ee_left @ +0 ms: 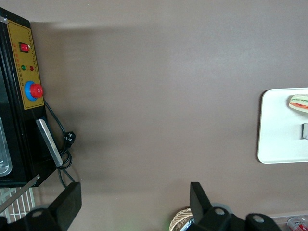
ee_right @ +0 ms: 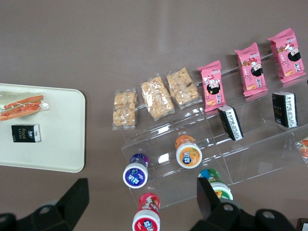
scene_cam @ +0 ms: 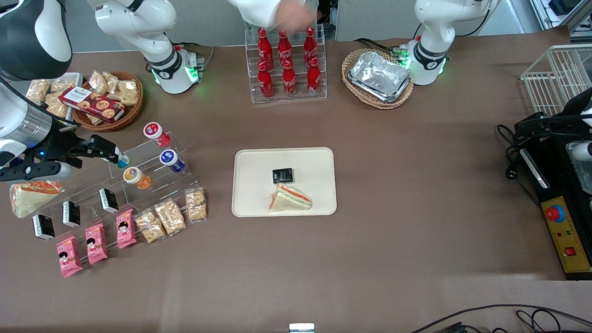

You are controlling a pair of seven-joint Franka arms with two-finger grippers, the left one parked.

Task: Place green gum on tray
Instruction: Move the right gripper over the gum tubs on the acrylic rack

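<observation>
Claw (ee_right: pixel 139 204) spread wide hovers above green gum (ee_right: pixel 215 185), one finger (ee_right: pixel 207 195) overlapping it.

high front view over the whole table; 2 downward wrist views, all sharing the tray (scene_cam: pixel 284 156) (ee_left: pixel 281 130) (ee_right: pixel 57 144)

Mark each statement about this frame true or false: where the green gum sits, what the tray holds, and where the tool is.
1. The green gum already lies on the tray. False: it stands on the clear acrylic stand.
2. The tray holds a sandwich and a small black packet. True.
3. The tool is open, right at the green gum. True.
4. The orange gum bottle is in the tool. False: it rests on the stand.
5. Six red cola bottles fill a clear rack. True.
</observation>
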